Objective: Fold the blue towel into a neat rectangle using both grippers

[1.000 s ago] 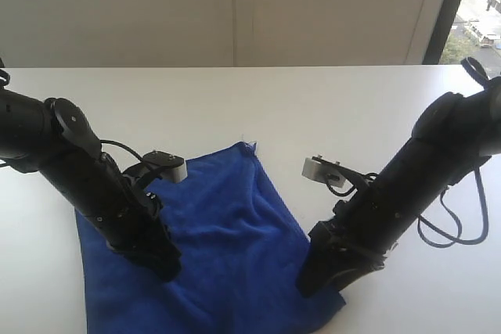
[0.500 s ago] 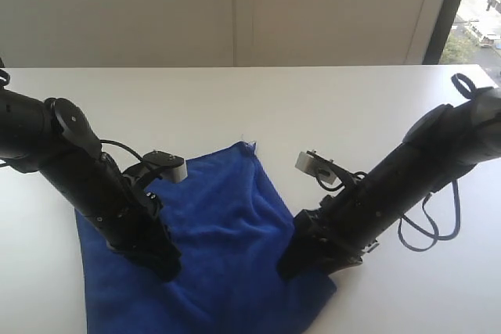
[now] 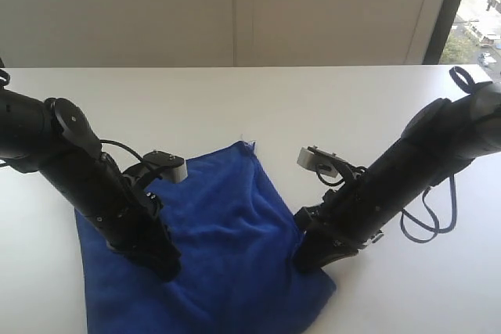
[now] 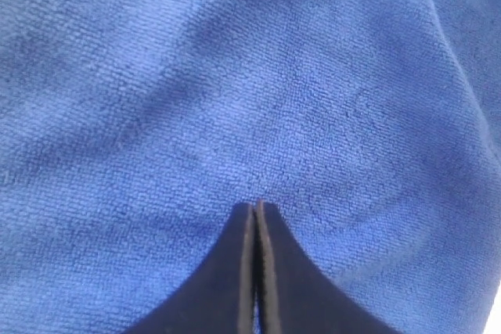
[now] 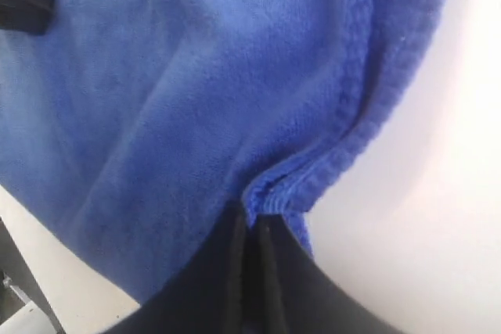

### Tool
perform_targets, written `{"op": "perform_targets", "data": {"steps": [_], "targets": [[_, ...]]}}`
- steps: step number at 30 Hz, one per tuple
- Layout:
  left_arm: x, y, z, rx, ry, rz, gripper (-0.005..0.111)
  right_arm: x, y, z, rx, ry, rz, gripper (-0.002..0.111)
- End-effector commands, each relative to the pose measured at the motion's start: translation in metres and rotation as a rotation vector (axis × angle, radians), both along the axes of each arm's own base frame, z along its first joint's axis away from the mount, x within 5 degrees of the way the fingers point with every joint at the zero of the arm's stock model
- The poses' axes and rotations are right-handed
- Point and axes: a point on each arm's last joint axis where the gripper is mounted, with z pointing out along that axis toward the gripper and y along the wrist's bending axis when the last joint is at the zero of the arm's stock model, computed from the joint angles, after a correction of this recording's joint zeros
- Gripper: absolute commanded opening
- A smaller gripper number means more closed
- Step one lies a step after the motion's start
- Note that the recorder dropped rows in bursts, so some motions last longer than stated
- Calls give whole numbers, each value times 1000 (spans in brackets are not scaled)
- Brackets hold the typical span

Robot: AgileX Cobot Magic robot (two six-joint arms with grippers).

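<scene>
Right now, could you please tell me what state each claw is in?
Left claw: closed, tips against the towel; grip cannot be told.
Right claw: closed on the towel's edge.

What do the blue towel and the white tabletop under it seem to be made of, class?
Deep blue plush towel: probably microfibre or terry cloth, matte and fuzzy; fine pile and a stitched hem show. Smooth white tabletop: likely laminate or painted board; even colour, no grain visible.

Black arms [image 3: 86, 185] carry looping cables [image 3: 427, 220] and pale-grey wrist blocks [image 3: 168, 166].
</scene>
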Motion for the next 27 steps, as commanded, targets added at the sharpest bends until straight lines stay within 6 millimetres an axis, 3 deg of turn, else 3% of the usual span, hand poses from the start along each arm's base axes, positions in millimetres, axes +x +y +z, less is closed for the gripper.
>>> {"op": "perform_targets", "data": {"steps": [1,13,20,27], "targets": [[-3,-2,0,-11,21,-7,0,-2,-8,-4,-106,36,10,0],[-2,-2,4,-14,3,-10,0,-3,-11,-2,-155,58,-15,0],[25,0,43,27,-263,8,0,0,-13,1,-172,18,-38,0],[51,11,18,276,-295,0,0,3,-14,0,-187,-10,-57,0]]}}
